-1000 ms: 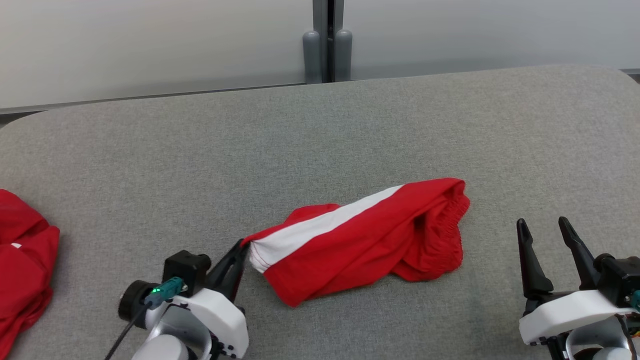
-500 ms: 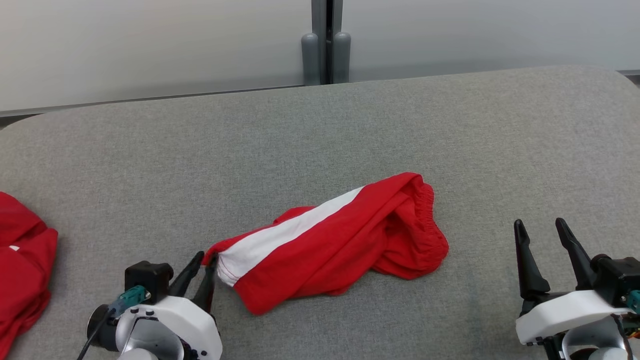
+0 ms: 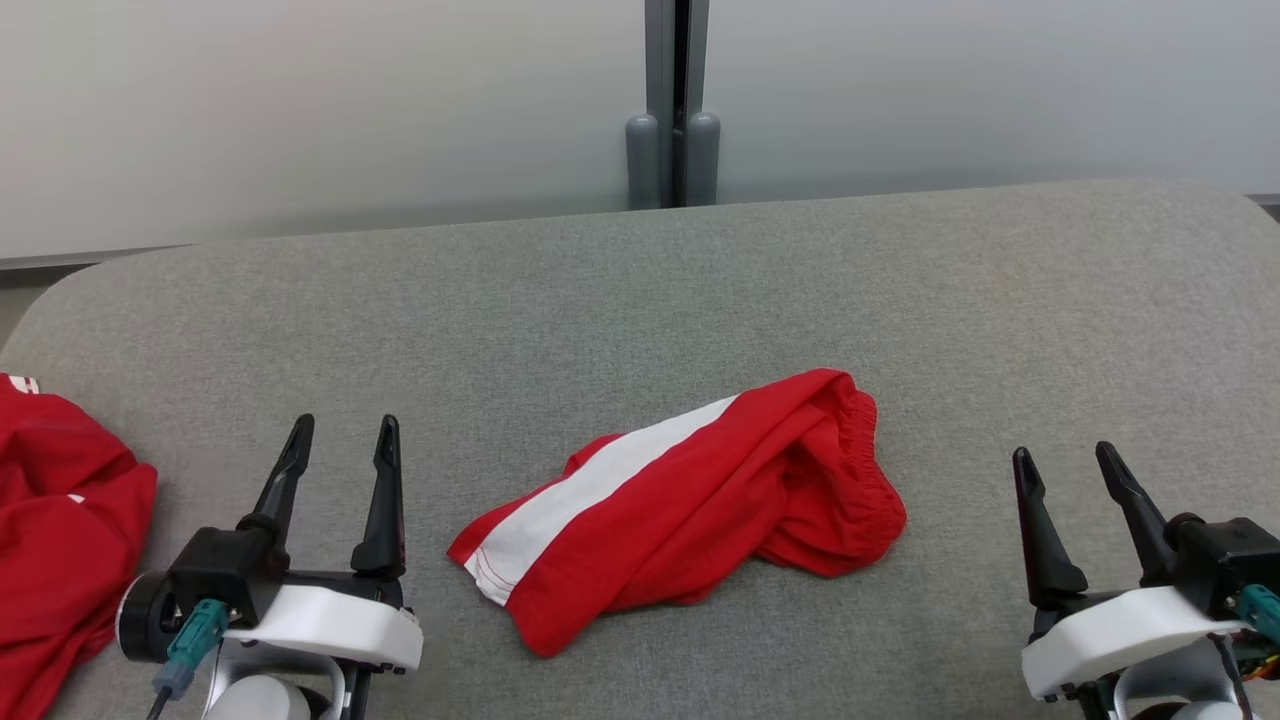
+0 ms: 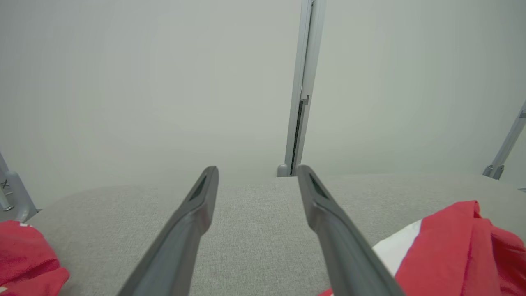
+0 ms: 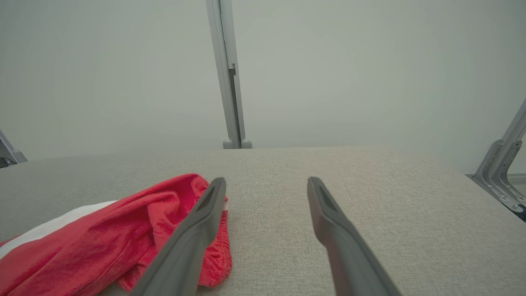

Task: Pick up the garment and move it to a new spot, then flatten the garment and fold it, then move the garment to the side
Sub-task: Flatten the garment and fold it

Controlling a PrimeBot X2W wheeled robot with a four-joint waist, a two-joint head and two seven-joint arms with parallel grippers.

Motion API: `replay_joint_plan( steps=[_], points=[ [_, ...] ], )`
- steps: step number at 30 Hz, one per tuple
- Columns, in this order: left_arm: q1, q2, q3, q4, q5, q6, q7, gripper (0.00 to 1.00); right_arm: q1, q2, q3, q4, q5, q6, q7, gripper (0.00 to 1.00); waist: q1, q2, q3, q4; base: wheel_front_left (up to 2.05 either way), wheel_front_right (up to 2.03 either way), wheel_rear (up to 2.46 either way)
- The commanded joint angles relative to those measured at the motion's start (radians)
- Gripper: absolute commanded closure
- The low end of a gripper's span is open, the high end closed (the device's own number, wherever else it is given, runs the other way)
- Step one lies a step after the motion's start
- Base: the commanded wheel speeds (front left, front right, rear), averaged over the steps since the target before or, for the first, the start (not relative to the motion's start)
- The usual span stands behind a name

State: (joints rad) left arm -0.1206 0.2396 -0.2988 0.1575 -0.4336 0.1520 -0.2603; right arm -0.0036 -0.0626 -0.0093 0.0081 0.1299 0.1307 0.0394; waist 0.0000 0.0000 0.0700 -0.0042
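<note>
The garment, red shorts with a white side stripe, lies bunched on the grey table near the front middle, its elastic waistband toward the right. My left gripper stands open to the left of its striped hem, apart from the cloth, holding nothing. My right gripper stands open to the right of the waistband, also empty. In the left wrist view the garment shows at the lower right beside the open gripper. The right wrist view has the garment at the lower left of the open gripper.
Another red cloth lies heaped at the table's left edge, also seen as a red cloth in the left wrist view. A grey post and pale wall panels stand behind the table. Bare felt lies behind the garment.
My left gripper let go of the garment's striped hem, opened wide and swung left, fingers now pointing forward. The hem dropped onto the table. The head camera shifted slightly. The right gripper stayed open.
</note>
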Motion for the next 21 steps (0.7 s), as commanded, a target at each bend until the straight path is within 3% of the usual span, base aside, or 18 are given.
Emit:
replay_joint_plan(
  steps=[1, 7, 21],
  points=[
    [0.017, 0.000, 0.014, -0.029, 0.027, 0.008, -0.005, 0.00, 0.008, -0.008, 0.005, -0.006, -0.001, 0.000, 0.003, 0.00, 0.0000, 0.0000, -0.014, 0.009, 0.00, 0.00, 0.00],
    [0.083, 0.007, 0.027, -0.094, 0.123, 0.016, -0.006, 0.00, 0.029, -0.015, 0.036, -0.014, 0.005, 0.000, 0.021, 0.00, 0.0000, 0.0000, -0.046, 0.022, 0.00, 0.00, 0.00],
    [0.112, 0.011, 0.012, -0.049, 0.089, -0.005, 0.027, 0.00, 0.056, -0.016, 0.042, -0.028, 0.013, 0.000, 0.037, 0.00, 0.0000, 0.0000, -0.066, 0.034, 0.00, 0.00, 0.00]
  ],
)
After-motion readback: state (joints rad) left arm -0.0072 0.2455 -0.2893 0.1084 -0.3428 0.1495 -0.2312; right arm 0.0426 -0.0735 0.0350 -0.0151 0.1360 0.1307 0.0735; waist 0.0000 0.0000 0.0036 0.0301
